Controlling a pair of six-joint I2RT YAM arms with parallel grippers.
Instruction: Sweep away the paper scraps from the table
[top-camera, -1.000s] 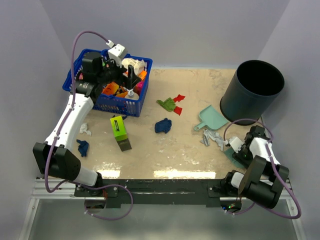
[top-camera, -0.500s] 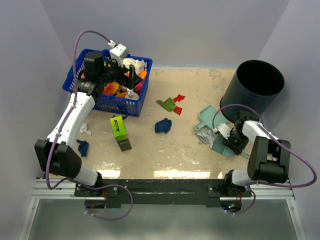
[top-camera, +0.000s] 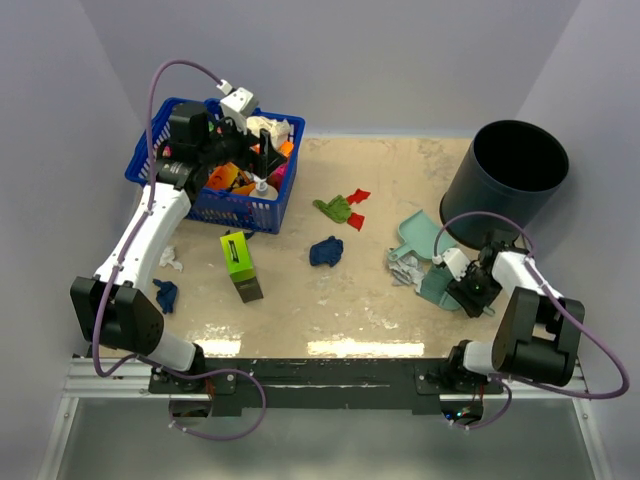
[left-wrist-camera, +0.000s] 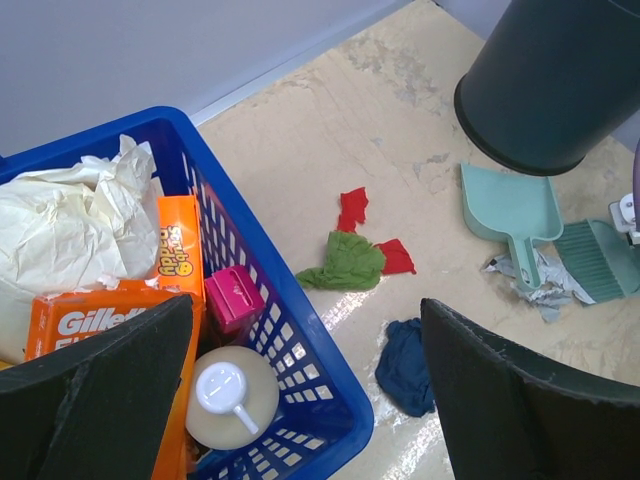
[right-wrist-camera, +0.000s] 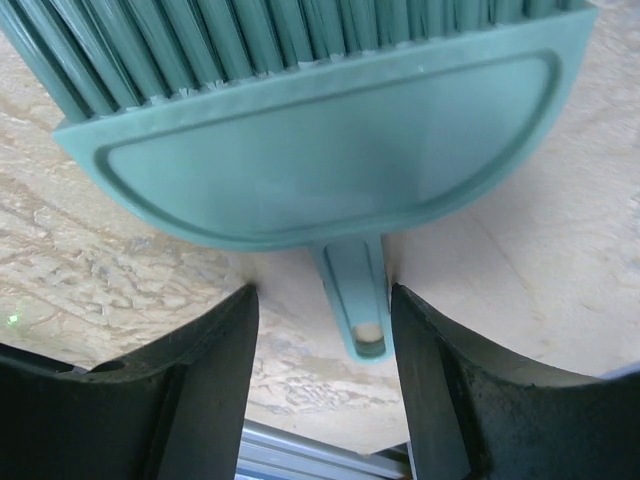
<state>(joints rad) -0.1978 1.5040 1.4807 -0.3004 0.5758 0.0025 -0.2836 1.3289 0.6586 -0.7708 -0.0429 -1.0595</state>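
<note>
nearest us, at the front right of the table (top-camera: 400, 170), the right gripper (right-wrist-camera: 322, 295) sits low with its fingers apart on either side of the teal brush (right-wrist-camera: 330, 170) handle, not clamped on it. just left of the brush, a whitish-grey scrap (top-camera: 405, 268) lies by the dustpan (top-camera: 422, 232) handle. at the front left we see a dark blue scrap (top-camera: 165, 295) and a pale scrap (top-camera: 170, 258). mid-table, beyond the green-and-black box (top-camera: 240, 265), lie a second dark blue scrap (top-camera: 326, 250), an olive green scrap (top-camera: 335, 208) and two red scraps (top-camera: 357, 196). farther back, the left gripper (left-wrist-camera: 305, 310) hangs over the blue basket (top-camera: 150, 150) with its fingers spread wide. the black bin (top-camera: 505, 185) stands at the far right.
</note>
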